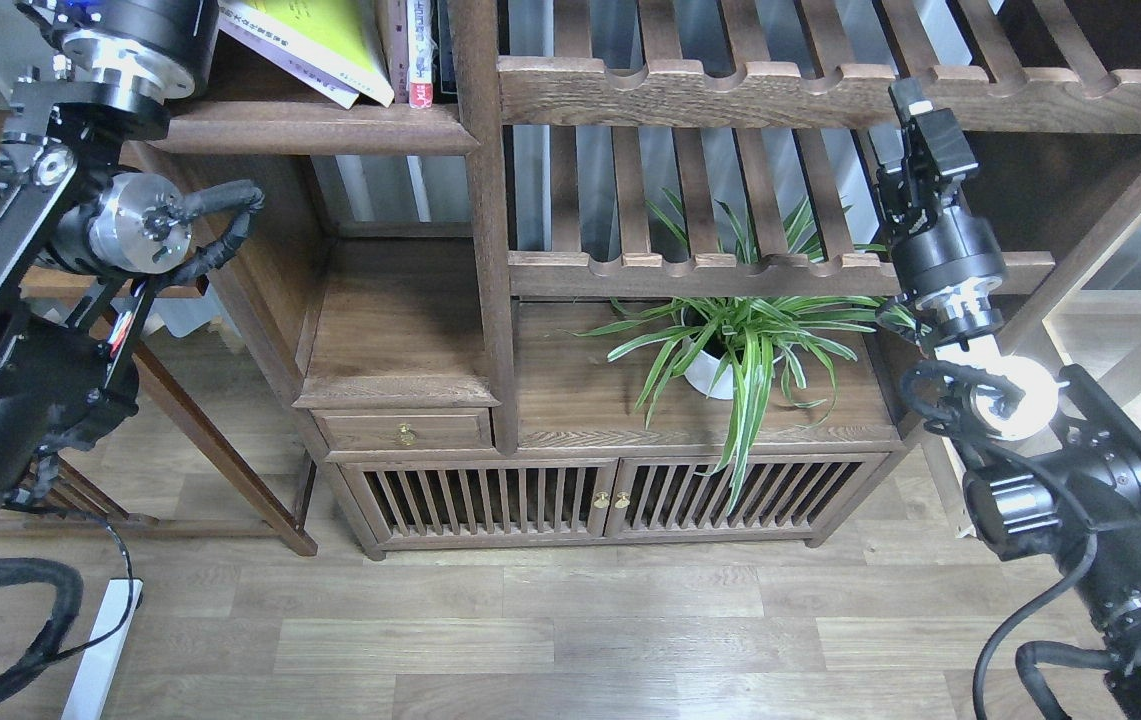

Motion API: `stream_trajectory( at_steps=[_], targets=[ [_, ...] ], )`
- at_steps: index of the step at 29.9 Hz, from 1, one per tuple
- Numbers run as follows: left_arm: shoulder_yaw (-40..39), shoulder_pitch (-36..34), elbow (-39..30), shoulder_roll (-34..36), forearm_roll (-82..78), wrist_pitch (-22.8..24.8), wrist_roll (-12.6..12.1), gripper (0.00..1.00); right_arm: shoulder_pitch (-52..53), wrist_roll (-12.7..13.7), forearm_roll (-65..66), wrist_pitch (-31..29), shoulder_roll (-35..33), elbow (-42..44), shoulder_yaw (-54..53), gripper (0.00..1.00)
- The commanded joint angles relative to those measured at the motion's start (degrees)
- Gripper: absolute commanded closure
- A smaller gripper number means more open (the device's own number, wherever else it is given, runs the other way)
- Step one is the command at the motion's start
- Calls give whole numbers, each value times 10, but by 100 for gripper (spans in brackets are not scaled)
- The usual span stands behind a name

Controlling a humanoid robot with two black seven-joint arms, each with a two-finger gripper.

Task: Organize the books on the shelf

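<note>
Books (315,45) overhang the shelf (330,128) edge — a nudge from the left arm, hand unseen, could tip them; right gripper (915,105) state unclear.

Shelf (315,128): dark wood, matt, visible grain. Books (325,40): paper covers, slight sheen. Floor (570,620): pale wood-look planks, smooth. Plant pot (705,375) looked glossy white.

The left arm (50,250) rises along the left edge, its gripper out of sight past the top. The right arm (1030,420) reaches up from the lower right corner; the right gripper (915,110) points upward, its fingers indistinguishable.
</note>
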State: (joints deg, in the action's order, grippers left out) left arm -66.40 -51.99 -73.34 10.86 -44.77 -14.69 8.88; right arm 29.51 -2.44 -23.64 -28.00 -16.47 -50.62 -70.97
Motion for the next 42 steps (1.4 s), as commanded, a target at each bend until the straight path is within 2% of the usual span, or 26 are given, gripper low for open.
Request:
stream_trajectory(
  at_steps=[1,20,25,28,36,42],
  targets=[
    [7,-12,32,-1,0,2,8,100,0,0,0,0,-1,0,-7,30],
    [30,-95,152,-5,2,4,25,98,-1,-1,-1,0,-2,0,-15,30],
    [32,-101,167,-8,42,3,25,79,-1,-2,-1,0,-3,0,-15,30],
    [35,-102,170,-8,50,4,25,72,-1,-2,-1,0,-4,0,-15,30],
    [36,-105,176,-11,57,3,25,58,0,-1,-1,0,-3,0,-14,30],
    [36,-109,177,-10,58,3,25,56,1,-1,-1,0,-3,0,-13,30]
  ],
)
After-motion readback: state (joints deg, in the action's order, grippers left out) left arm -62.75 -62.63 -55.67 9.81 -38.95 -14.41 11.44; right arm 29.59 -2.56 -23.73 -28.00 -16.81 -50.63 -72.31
